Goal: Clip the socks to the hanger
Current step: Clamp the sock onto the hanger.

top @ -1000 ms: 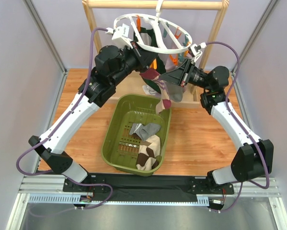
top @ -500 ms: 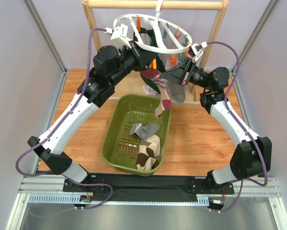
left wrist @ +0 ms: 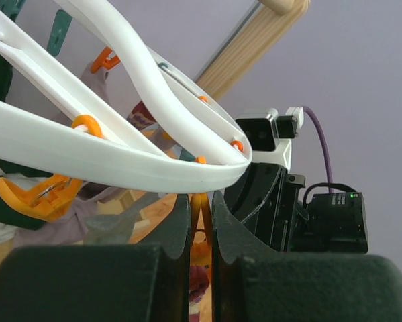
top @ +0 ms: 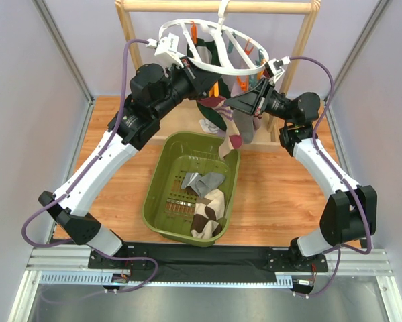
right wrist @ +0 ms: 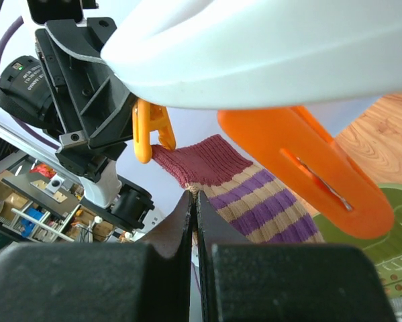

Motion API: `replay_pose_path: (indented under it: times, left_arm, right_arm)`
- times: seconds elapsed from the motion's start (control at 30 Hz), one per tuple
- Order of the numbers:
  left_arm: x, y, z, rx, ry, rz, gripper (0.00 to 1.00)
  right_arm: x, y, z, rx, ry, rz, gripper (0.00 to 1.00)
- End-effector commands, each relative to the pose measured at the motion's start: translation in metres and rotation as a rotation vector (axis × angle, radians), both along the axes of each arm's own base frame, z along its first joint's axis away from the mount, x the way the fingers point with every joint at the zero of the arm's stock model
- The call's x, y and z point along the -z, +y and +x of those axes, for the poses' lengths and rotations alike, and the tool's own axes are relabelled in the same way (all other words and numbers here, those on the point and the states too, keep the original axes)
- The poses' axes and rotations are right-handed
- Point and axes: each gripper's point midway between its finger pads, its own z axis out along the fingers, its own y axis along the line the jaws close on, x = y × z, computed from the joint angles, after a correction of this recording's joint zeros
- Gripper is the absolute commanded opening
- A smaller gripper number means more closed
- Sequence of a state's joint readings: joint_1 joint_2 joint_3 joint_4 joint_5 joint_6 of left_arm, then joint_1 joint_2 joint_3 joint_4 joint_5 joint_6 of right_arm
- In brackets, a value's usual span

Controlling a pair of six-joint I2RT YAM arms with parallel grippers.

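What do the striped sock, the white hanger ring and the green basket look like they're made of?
Striped sock: knitted fabric, matte; ribbed cuff and knit stripes show. Hanger ring: smooth moulded plastic, slight sheen, likely rigid. Green basket: olive plastic, probably; moulded slots and glossy rim.

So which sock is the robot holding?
The maroon sock with purple stripes, pinched in the right pincer below the hanger; the grey sock and argyle sock lie in the basket.

The left pincer (left wrist: 201,198) covers most of an orange clip (left wrist: 201,228); the striped sock (right wrist: 254,194) is partly hidden behind the right pincer (right wrist: 193,196); the hanger (right wrist: 268,47) above is blurred, cut by the edge.
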State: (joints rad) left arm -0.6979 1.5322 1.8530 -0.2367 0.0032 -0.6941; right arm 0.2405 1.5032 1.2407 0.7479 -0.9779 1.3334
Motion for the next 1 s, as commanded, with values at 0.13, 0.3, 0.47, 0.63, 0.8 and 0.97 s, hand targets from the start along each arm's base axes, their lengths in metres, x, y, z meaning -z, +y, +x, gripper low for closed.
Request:
replay_pose_path:
  times: [0.13, 0.3, 0.47, 0.63, 0.8, 0.97]
  left_arm:
    - [-0.023, 0.002, -0.018, 0.05, -0.044, -0.05, 0.0]
    - [-0.024, 0.001, -0.019, 0.058, -0.045, -0.051, 0.0]
    - [-0.023, 0.0, -0.02, 0.061, -0.046, -0.049, 0.0]
    - [-0.022, 0.001, -0.018, 0.055, -0.05, -0.053, 0.0]
    - [-0.021, 0.001, -0.018, 0.058, -0.05, -0.064, 0.0]
    - [-0.022, 0.0, -0.019, 0.065, -0.053, -0.065, 0.0]
  right_arm:
    - [-0.035, -0.005, -0.019, -0.021, -0.075, 0.048, 0.0]
    - [-0.038, -0.005, -0.02, -0.026, -0.07, 0.056, 0.0]
    - [-0.045, -0.004, -0.017, -0.033, -0.065, 0.08, 0.0]
    - [-0.052, -0.005, -0.017, -0.059, -0.029, 0.126, 0.0]
    - [-0.053, -0.005, -0.015, -0.061, -0.017, 0.135, 0.0]
    - [-0.054, -0.006, -0.017, -0.063, -0.022, 0.137, 0.0]
